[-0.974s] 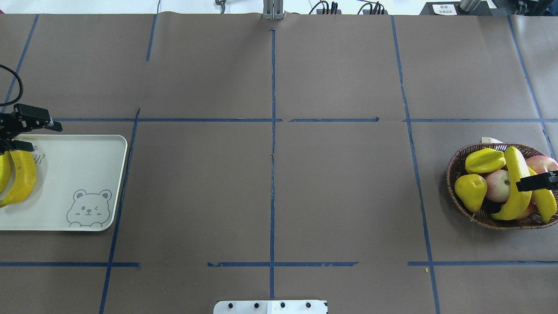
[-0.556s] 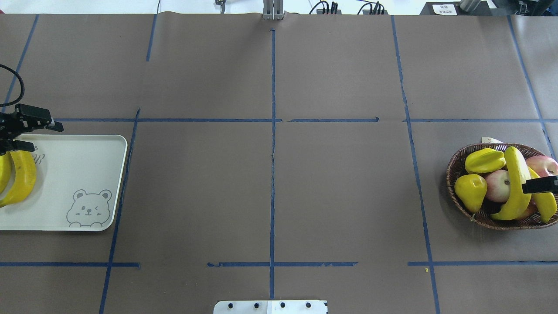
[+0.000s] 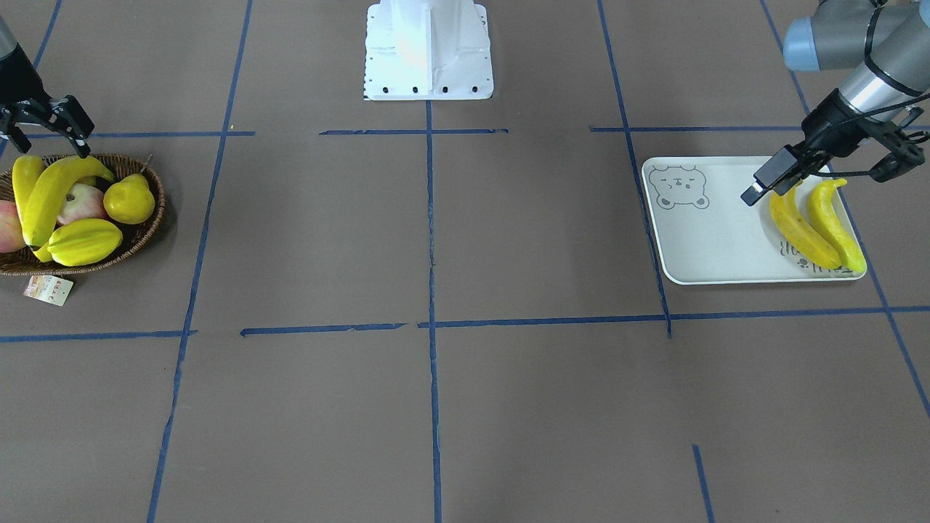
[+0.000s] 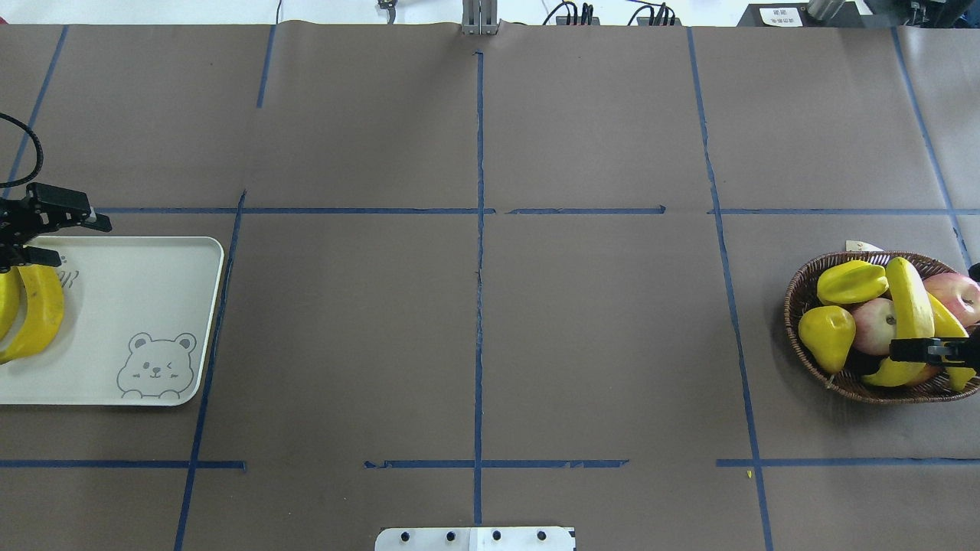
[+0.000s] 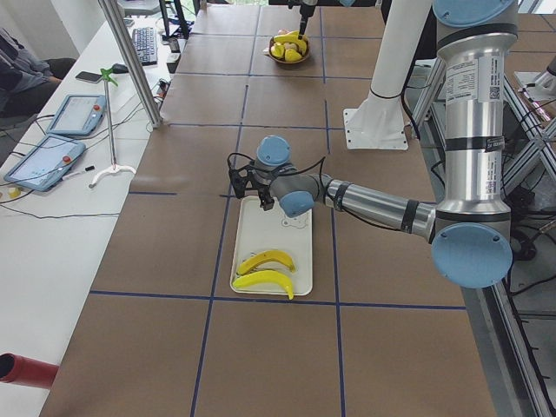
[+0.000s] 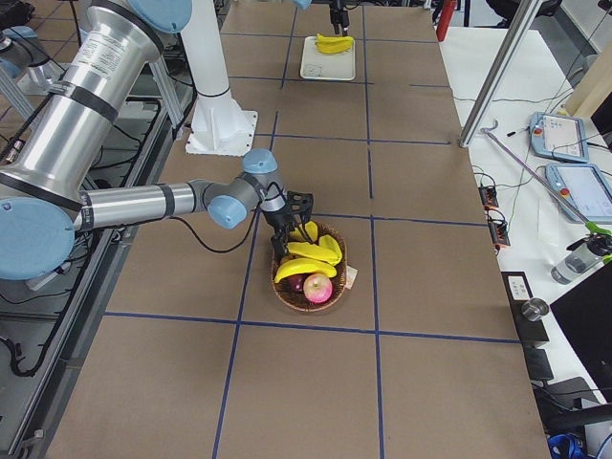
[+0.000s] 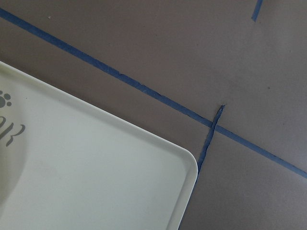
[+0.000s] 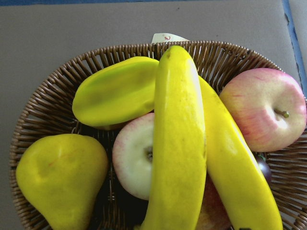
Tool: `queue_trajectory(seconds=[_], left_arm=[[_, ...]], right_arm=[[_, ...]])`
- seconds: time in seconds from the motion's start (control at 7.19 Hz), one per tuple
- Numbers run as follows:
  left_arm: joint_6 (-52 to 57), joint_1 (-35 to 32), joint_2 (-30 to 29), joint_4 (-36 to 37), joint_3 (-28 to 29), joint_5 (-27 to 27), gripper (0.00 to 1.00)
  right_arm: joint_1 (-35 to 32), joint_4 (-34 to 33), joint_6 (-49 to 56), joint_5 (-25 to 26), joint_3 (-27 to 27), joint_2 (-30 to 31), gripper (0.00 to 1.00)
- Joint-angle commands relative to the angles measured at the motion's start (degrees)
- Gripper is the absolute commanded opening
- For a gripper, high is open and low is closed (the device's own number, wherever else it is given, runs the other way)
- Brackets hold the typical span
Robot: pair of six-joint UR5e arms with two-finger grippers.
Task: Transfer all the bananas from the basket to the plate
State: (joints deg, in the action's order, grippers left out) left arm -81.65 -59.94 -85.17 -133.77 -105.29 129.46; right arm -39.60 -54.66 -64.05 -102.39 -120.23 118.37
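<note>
Two bananas lie crossed on other fruit in the brown wicker basket at the table's right end. My right gripper is open and empty, just above the robot-side end of the basket and the banana tips; it also shows in the overhead view. Two more bananas lie side by side on the white bear-print plate at the left end. My left gripper is open and empty above their ends, at the plate's far edge.
The basket also holds a yellow starfruit, a yellow pear and red apples. A paper tag hangs off its rim. The robot's white base stands at the table's middle edge. Blue tape lines cross the brown table.
My right gripper has moved from over the middle of the bananas to the robot-side end of the basket. The left gripper has hardly moved.
</note>
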Motion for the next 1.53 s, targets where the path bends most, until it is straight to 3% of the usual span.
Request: queue_trajectory(seconds=[0.0, 0.83, 1.25, 1.39], left_arm=[[0.00, 0.09, 0.00, 0.09, 0.00, 0.00, 1.00], [0.00, 0.97, 0.00, 0.09, 0.00, -0.09, 1.00], [0.00, 0.79, 0.00, 0.00, 0.00, -0.09, 1.00], [0.09, 0.97, -0.08, 0.09, -0.09, -0.09, 1.00]], right_arm=[[3.29, 0.09, -0.90, 1.58, 1.14, -0.15, 0.85], [4.44, -0.09, -0.72, 2.98, 4.57, -3.22, 0.68], [4.36, -0.18, -0.46, 3.07, 4.74, -3.23, 0.27], [4.35, -0.18, -0.29, 3.42, 4.74, -3.23, 0.25]])
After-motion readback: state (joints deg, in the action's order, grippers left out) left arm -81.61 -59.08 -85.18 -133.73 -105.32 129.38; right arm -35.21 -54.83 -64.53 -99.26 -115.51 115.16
